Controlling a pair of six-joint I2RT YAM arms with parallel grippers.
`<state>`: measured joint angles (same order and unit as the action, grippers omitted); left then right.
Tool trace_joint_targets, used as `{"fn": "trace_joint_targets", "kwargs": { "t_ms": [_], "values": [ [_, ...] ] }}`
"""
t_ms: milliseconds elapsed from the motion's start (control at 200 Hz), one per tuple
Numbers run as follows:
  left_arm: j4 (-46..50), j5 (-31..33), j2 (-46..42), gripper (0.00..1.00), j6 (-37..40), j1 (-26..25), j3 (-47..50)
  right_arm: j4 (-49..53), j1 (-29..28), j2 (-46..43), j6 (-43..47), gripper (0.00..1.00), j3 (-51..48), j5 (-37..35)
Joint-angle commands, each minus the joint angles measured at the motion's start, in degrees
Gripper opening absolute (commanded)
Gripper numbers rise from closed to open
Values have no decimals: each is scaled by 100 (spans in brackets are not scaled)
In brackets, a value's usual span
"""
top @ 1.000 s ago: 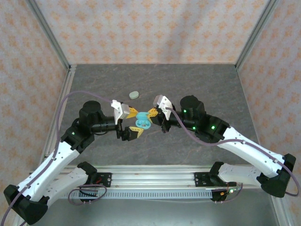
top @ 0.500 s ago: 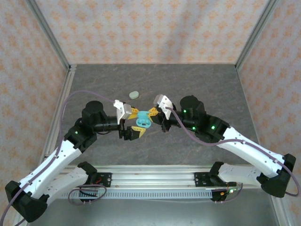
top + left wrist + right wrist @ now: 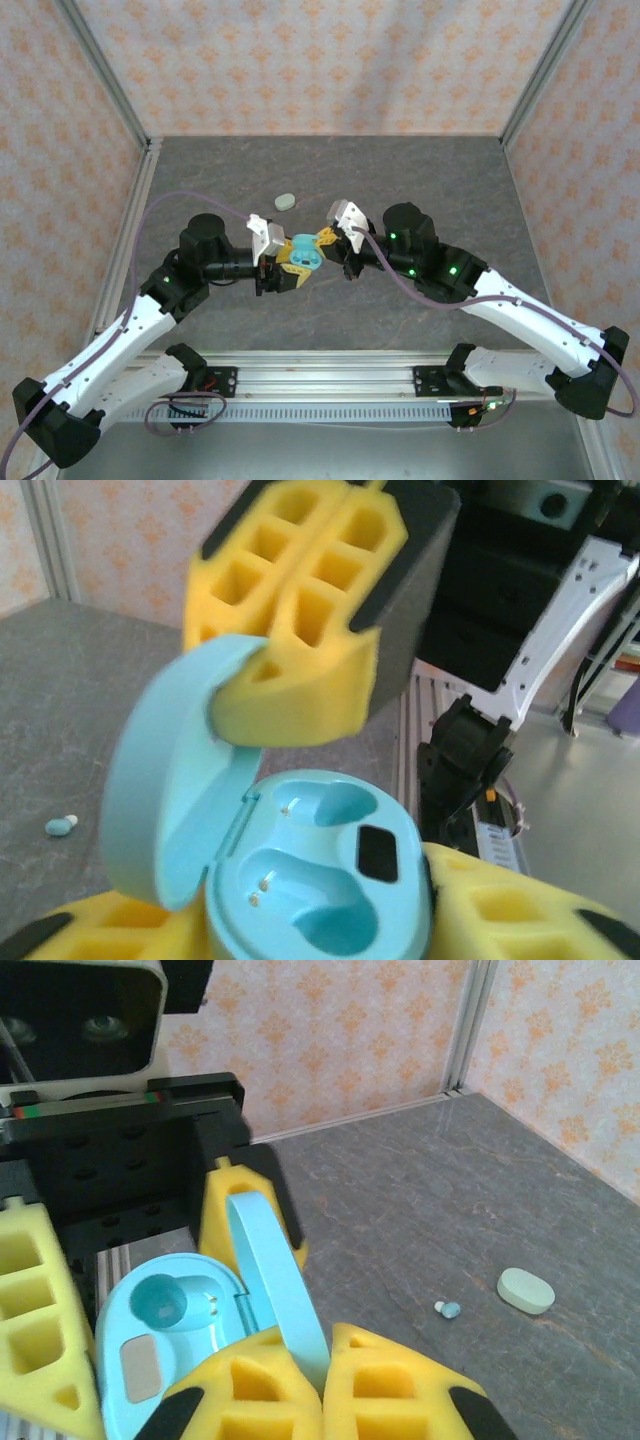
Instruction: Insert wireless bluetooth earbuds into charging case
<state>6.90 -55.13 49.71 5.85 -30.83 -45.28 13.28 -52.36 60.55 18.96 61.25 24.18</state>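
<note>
1. Since a second ago my left claw [image 3: 290, 264] has closed in from wide; its pads now clamp the base of the open charging case [image 3: 305, 252].
2. My right claw [image 3: 322, 240] is pinched shut on the raised lid [image 3: 265, 1260]; both wells look empty.
3. One earbud [image 3: 448, 1309] lies loose on the table [image 3: 420, 180], beyond the case.
4. A pale oval case [image 3: 526, 1290] sits just past it, apart.

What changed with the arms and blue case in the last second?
The left pincer moved right and closed on the base of the open charging case. The right pincer stayed shut on the lid; the pale oval case didn't move.
</note>
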Motion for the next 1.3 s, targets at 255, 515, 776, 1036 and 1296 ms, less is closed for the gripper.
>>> {"fn": "trace_joint_targets", "kwargs": {
  "t_ms": [255, 515, 776, 1036, 1296],
  "values": [
    [74, 77, -125, 33, 143, -33, -43, -46, -38, -219, -33, 6, -7, 155],
    [158, 173, -205, 29, 171, -32, -55, -58, -33, -215, -107, 15, -9, 273],
    [189, 307, -224, 29, 145, -30, -45, -79, -35, -241, -169, 30, 17, 329],
    [235, 472, -250, 29, 137, -19, -53, -75, -33, -331, -377, 40, 87, 418],
    [323, 589, -266, 28, 96, 50, -72, -118, -27, -625, -922, 48, 210, 95]
  ]
}}
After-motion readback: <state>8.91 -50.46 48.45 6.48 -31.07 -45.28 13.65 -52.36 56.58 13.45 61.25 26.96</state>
